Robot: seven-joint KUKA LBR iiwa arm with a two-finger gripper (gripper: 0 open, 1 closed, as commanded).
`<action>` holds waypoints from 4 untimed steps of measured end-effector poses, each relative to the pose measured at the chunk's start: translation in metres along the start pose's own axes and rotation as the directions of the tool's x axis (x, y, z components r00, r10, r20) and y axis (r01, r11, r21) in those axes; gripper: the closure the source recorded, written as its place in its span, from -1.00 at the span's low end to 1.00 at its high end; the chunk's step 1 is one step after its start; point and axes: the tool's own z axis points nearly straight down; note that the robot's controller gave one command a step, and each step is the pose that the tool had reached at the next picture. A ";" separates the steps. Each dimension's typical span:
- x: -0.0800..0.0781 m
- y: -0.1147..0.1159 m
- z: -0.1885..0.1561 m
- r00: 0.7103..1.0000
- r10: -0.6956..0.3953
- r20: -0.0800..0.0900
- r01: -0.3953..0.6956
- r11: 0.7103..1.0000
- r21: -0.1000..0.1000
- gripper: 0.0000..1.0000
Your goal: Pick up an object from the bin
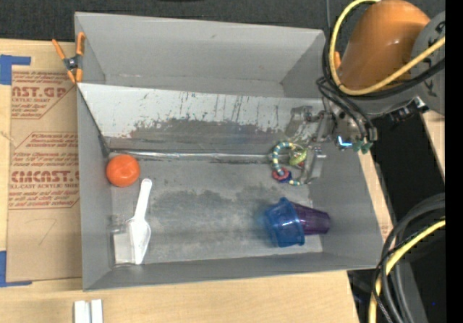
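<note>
- While the end effector (312,155) hangs at centre right of the grey metal bin (195,53), against a multicoloured beaded ring (288,162), whether it is open or closed cannot be told.
- Likely risk: the limp ring slips free or snags.

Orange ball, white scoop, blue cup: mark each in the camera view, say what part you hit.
Orange ball (123,170), camera view, middle of the ball.
White scoop (139,226), camera view, where the handle meets the bowl.
Blue cup (283,224), camera view, middle of the blue body.
</note>
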 end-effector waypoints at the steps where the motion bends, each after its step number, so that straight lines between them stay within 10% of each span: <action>1: -0.001 0.000 -0.005 1.000 -0.002 0.008 0.002 1.000 0.001 -1.00; 2: 0.052 -0.018 0.102 0.993 -0.117 0.007 0.117 0.993 0.001 -1.00; 4: 0.095 -0.006 0.117 0.989 -0.150 0.008 0.150 0.989 -0.001 -1.00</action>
